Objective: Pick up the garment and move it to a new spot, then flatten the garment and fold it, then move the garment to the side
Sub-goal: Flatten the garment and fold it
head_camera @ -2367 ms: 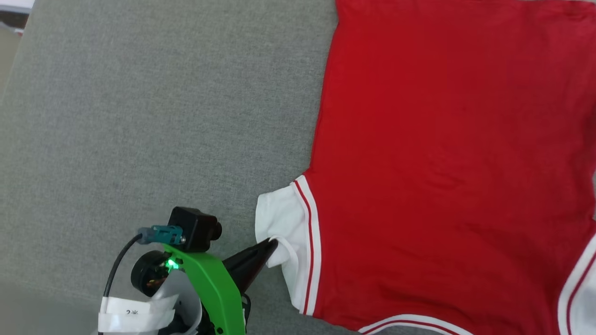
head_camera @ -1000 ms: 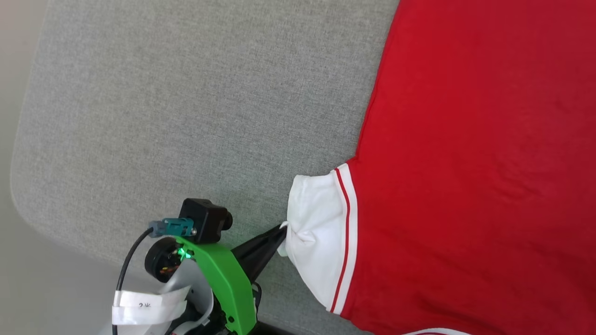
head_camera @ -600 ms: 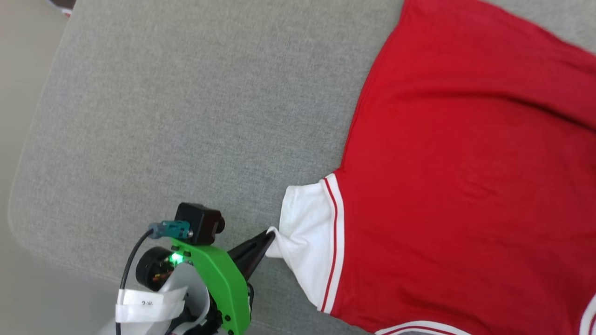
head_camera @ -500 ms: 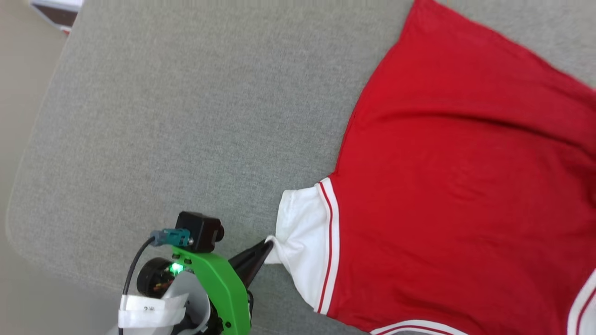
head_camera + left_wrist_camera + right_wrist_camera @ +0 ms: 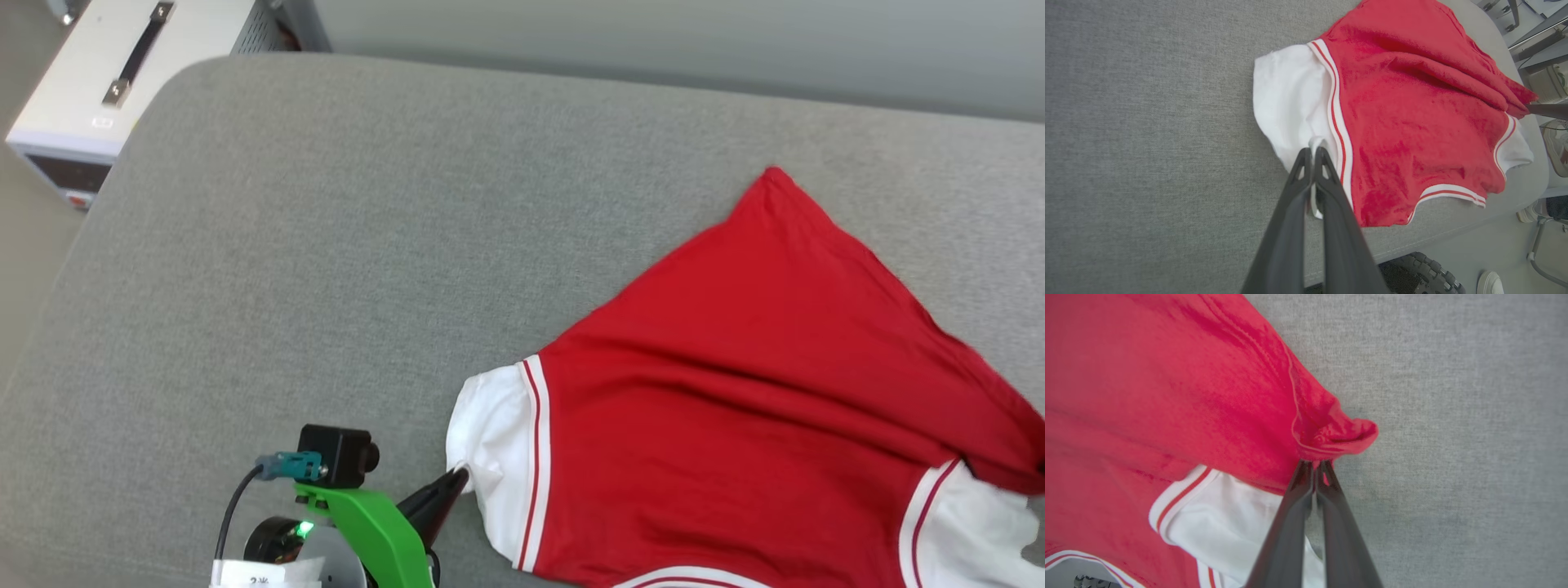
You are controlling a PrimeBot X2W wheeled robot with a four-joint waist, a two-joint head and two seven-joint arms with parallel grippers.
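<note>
Left hand (image 5: 457,478), fingers pressed together on a fold of the white sleeve (image 5: 490,425) of the garment (image 5: 735,392). In the left wrist view the pinched cloth shows as a white loop between the two dark fingers (image 5: 1327,175). The garment lies on the grey fabric-covered counter (image 5: 326,245), spreading from the left hand toward the right hand, plain red side up, with creases across its middle. Right hand (image 5: 1314,464), likewise closed, grips a bunched corner of red cloth at its fingertips; the second white sleeve (image 5: 1229,514) lies beside its fingers. Well beyond the left hand, past the counter's far corner, stands a white box (image 5: 122,73) with a handle.
</note>
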